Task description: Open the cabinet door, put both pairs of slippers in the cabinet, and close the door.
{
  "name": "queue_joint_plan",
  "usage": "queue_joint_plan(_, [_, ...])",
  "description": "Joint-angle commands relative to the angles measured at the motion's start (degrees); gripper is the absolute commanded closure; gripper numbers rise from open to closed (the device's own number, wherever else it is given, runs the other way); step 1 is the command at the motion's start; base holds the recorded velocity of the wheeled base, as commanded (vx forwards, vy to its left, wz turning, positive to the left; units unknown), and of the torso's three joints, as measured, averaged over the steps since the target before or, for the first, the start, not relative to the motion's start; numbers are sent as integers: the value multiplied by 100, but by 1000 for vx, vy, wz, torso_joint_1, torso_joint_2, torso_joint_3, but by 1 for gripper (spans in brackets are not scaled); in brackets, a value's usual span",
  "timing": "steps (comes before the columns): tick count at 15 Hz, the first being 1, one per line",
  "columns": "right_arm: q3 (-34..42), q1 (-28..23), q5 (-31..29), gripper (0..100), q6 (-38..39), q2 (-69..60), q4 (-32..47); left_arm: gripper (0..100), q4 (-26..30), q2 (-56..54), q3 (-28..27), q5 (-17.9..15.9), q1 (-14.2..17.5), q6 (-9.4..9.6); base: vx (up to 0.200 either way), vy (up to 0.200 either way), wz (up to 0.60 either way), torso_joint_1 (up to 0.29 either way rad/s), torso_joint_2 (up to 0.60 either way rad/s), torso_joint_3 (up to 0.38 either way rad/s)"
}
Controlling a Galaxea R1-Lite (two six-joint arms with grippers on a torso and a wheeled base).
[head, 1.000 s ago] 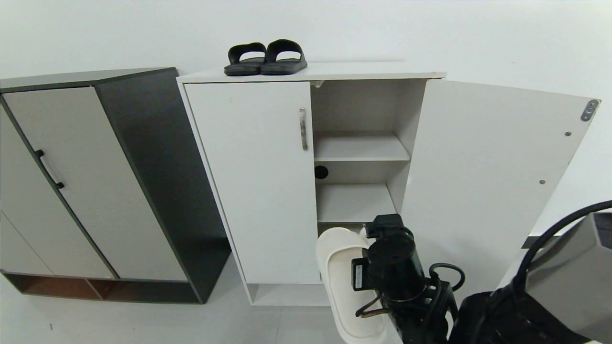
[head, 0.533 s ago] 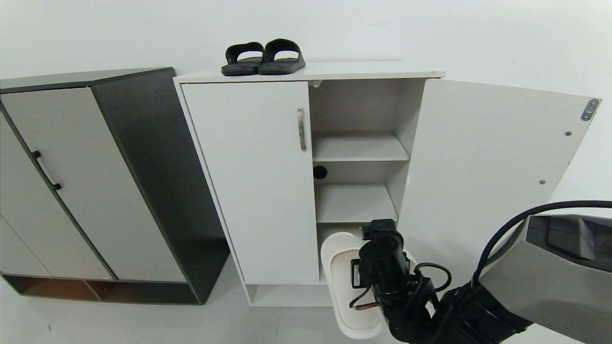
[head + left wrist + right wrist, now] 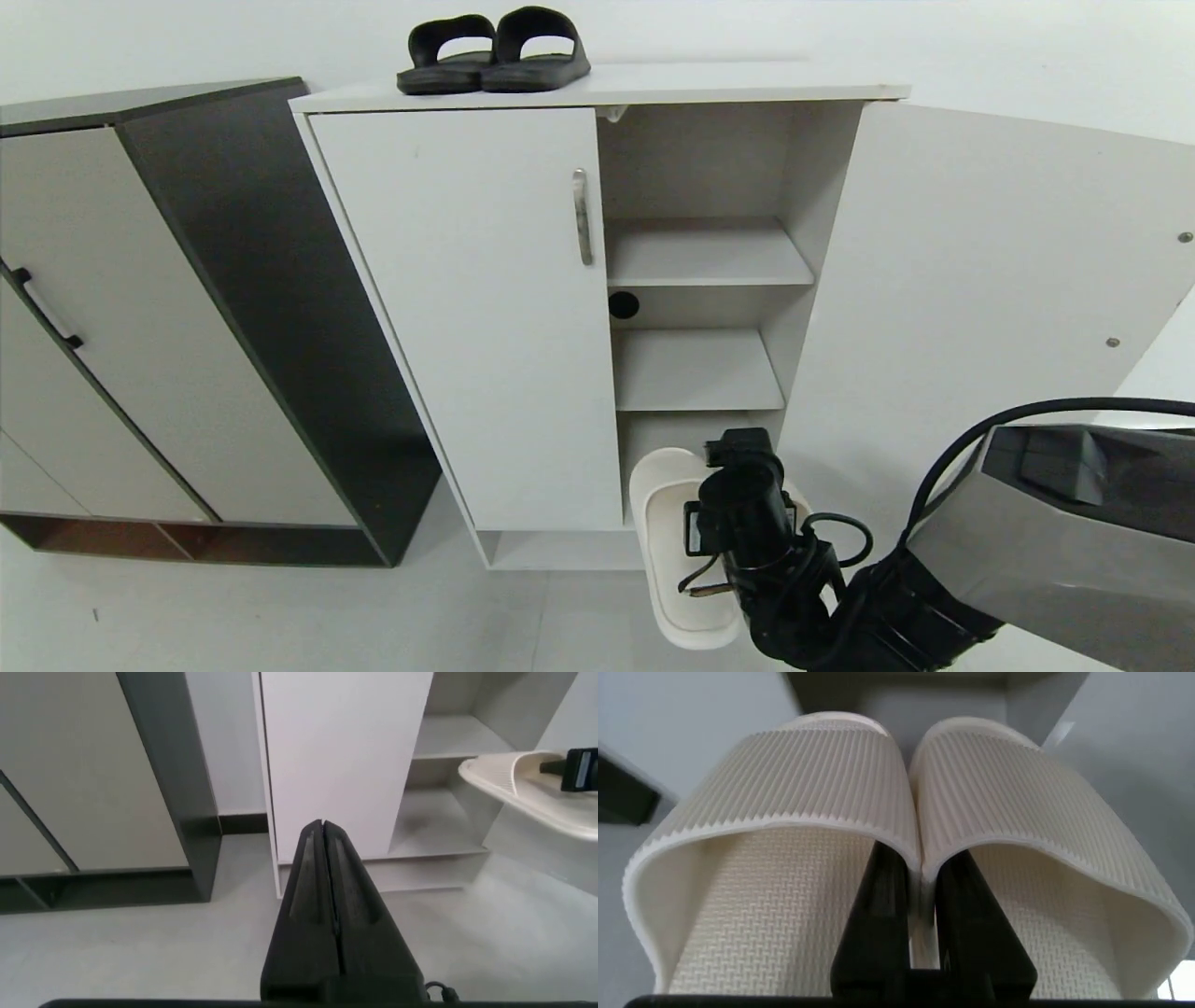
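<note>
The white cabinet (image 3: 467,308) has its left door shut and its right door (image 3: 980,308) swung wide open. A black pair of slippers (image 3: 495,51) rests on its top. My right gripper (image 3: 738,457) is shut on the white pair of slippers (image 3: 667,551), held level with the toes at the mouth of the lowest compartment (image 3: 672,429). In the right wrist view the gripper (image 3: 922,873) pinches the two slippers' (image 3: 785,859) inner walls together. My left gripper (image 3: 323,831) is shut on nothing, well above the floor and back from the cabinet. A white slipper (image 3: 533,779) shows off to its side.
Two bare shelves (image 3: 695,252) (image 3: 691,369) sit above the lowest compartment. A dark grey cabinet (image 3: 187,308) with a closed door stands a little off the white cabinet's left side. The open door flanks my right arm on the right. Grey floor (image 3: 280,616) lies in front.
My right arm has carried the white slippers forward toward the lowest compartment. The head camera has moved closer, so the cabinet looks larger and higher in the picture.
</note>
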Motion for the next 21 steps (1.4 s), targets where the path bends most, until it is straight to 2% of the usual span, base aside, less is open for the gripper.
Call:
queue_joint_plan(1, [22, 1, -203, 100, -238, 181, -394, 100, 0, 11, 0, -2, 4, 1, 0, 0, 0, 12, 2, -203])
queue_joint_plan(2, [93, 1, -229, 100, -379, 234, -649, 100, 0, 11, 0, -2, 4, 1, 0, 0, 0, -7, 7, -207])
queue_joint_plan(5, [462, -34, -229, 100, -1354, 576, -2591, 100, 0, 11, 0, -2, 4, 1, 0, 0, 0, 7, 4, -196])
queue_joint_plan(7, [488, -113, -221, 100, -1697, 743, -3259, 100, 0, 11, 0, -2, 4, 1, 0, 0, 0, 2, 0, -200])
queue_joint_plan(10, [462, -148, -212, 100, -1706, 796, -3347, 100, 0, 11, 0, -2, 4, 10, 0, 0, 0, -1, 4, -146])
queue_joint_plan(19, [479, -201, -194, 100, -1811, 436, -3391, 100, 0, 11, 0, -2, 4, 1, 0, 0, 0, 0, 0, 0])
queue_joint_plan(21, [470, -201, -194, 100, -1811, 462, -3391, 100, 0, 11, 0, -2, 4, 1, 200, 0, 0, -2, 0, -2])
